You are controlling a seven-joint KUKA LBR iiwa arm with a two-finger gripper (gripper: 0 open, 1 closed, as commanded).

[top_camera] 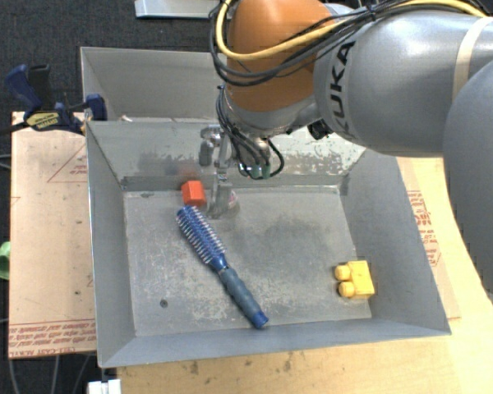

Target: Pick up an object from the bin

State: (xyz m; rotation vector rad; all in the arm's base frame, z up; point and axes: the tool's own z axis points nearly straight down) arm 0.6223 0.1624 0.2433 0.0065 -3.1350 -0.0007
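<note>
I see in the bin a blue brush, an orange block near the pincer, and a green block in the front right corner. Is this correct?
Not quite. The camera view shows a yellow block in the front right corner, not a green one. The blue brush and the orange block near the pincer are as you say.

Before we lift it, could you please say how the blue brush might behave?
The brush looks like hard plastic, so probably stiff. Being long, it may tilt if gripped at one end. Its rounded handle could slip or roll.
</note>
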